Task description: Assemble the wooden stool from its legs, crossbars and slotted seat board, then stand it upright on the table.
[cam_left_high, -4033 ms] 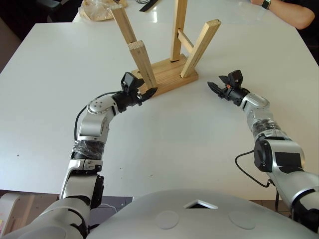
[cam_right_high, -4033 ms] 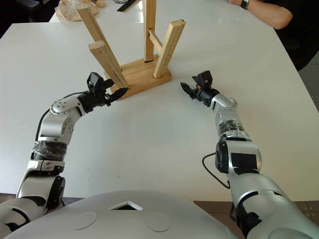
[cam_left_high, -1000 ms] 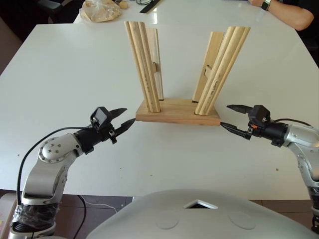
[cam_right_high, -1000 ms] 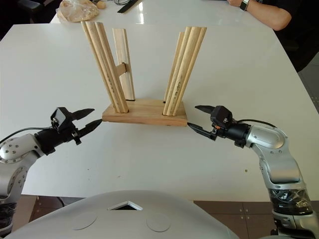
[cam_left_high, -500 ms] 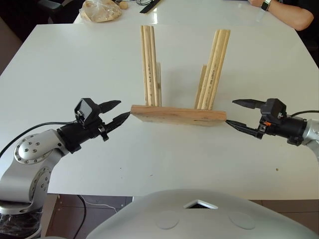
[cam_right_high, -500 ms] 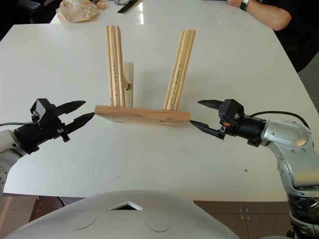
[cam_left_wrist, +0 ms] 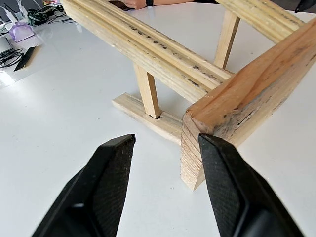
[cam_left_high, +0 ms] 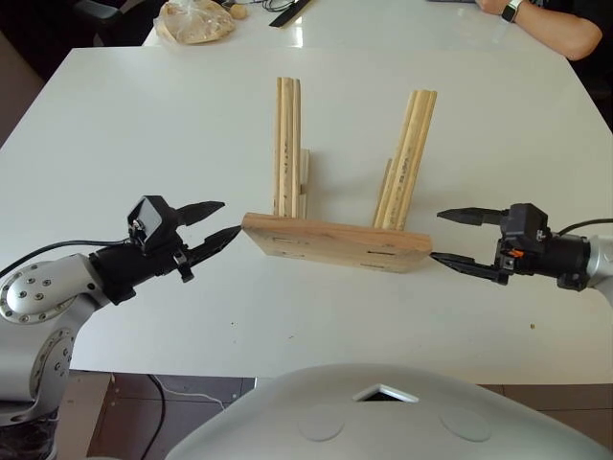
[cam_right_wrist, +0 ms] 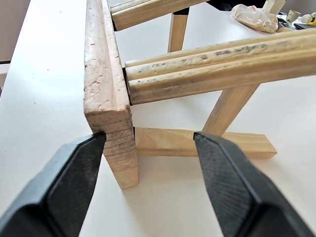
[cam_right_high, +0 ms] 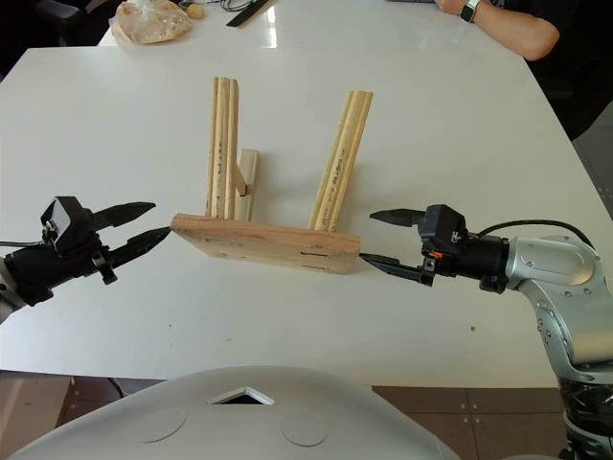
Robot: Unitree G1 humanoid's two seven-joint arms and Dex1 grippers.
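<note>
Jaws spread on both, left gripper (cam_left_high: 229,218) and right gripper (cam_left_high: 437,235) each with one fingertip at opposite ends of the seat board (cam_left_high: 335,247), stool tipped on its side on the table (cam_left_high: 115,125), legs (cam_left_high: 287,144) pointing away.

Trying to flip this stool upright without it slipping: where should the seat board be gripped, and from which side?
Probably grip the seat board at its two short ends, the left gripper coming from its left, the right gripper from its right. Both ends are bare and flat; the legs join inboard and point away.
</note>
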